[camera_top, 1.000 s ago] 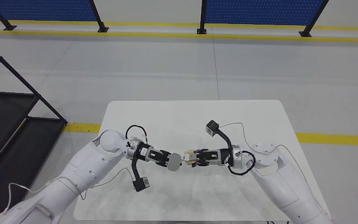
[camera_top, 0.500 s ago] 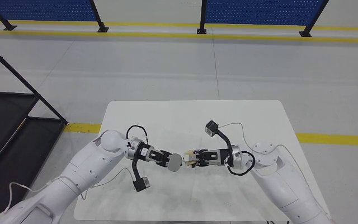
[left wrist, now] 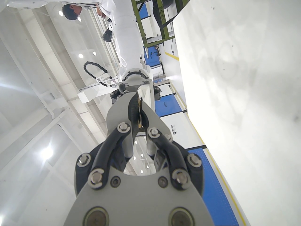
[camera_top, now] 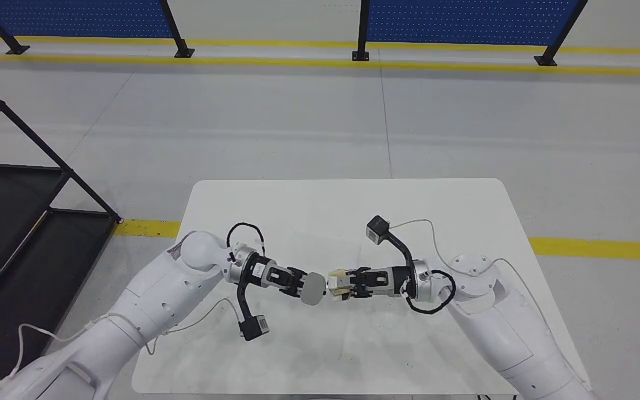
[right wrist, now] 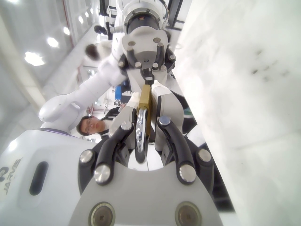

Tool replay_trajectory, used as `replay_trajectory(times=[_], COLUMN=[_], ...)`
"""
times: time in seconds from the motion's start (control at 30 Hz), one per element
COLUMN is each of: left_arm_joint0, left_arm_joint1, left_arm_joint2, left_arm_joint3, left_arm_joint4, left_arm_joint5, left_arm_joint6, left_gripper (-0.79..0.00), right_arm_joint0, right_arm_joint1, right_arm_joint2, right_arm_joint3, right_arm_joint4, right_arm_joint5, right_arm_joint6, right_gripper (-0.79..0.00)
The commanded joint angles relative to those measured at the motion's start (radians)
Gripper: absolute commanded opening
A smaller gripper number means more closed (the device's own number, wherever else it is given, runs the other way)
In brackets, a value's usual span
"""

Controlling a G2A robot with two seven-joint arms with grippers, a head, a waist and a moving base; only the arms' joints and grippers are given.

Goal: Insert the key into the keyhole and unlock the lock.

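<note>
Above the middle of the white table (camera_top: 450,210) my two grippers meet tip to tip. The left gripper (camera_top: 306,287) (left wrist: 137,101) is shut on the key (left wrist: 137,112), a black-headed key with a brass blade that points at the other gripper. The right gripper (camera_top: 340,283) (right wrist: 146,96) is shut on the brass padlock (right wrist: 144,99) (camera_top: 340,275), whose silver shackle (right wrist: 141,135) points back toward its wrist. In the right wrist view the key's black head (right wrist: 148,77) sits right at the padlock's far end. The keyhole itself is hidden.
The table top (left wrist: 235,71) under both grippers is bare. A black rack (camera_top: 40,230) stands on the floor left of the table. Blue barriers (camera_top: 460,20) line the far side of the room.
Almost nothing: both grippers stay shut and tip to tip, and the right gripper with the padlock has crept a touch toward the left gripper.
</note>
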Motion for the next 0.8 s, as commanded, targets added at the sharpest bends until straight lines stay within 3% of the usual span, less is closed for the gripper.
replay_trajectory(times=[0.0,0.67,0.77], left_arm_joint0=[-0.001,-0.004,-0.003], left_arm_joint1=[-0.001,-0.005,-0.006], left_arm_joint2=[0.001,0.005,0.004], left_arm_joint3=[0.000,0.006,0.007], left_arm_joint4=[-0.002,-0.006,-0.008], left_arm_joint5=[0.000,0.000,0.000], left_arm_joint6=[0.000,0.000,-0.001], left_gripper=[-0.785,-0.785,-0.606], right_arm_joint0=[0.000,0.002,0.000], right_arm_joint1=[0.000,-0.002,-0.002], right_arm_joint2=[-0.001,-0.007,-0.006], right_arm_joint3=[0.000,0.005,0.007], right_arm_joint4=[-0.001,0.002,0.006], right_arm_joint5=[0.001,0.001,-0.003], right_arm_joint6=[0.001,-0.001,-0.002], right_gripper=[-0.785,-0.785,-0.785])
